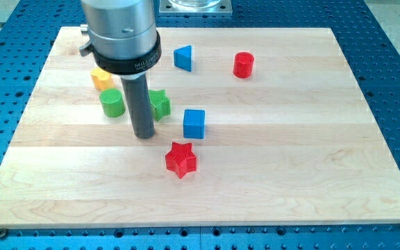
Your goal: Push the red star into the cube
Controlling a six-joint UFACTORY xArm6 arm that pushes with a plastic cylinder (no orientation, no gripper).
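The red star point(180, 160) lies on the wooden board a little below the view's middle. The blue cube point(194, 123) stands just above it and slightly to the right, with a small gap between them. My tip point(144, 135) rests on the board to the left of the cube and up-left of the star, touching neither. The rod rises from it to the grey arm housing point(120, 35) at the view's top left.
A green star-like block point(160, 103) sits right behind the rod, partly hidden. A green cylinder point(112, 103) and a yellow block point(101, 78) lie to the left. A blue triangular block point(182, 57) and a red cylinder point(243, 64) are near the top. The board point(290, 173) lies on a blue perforated table.
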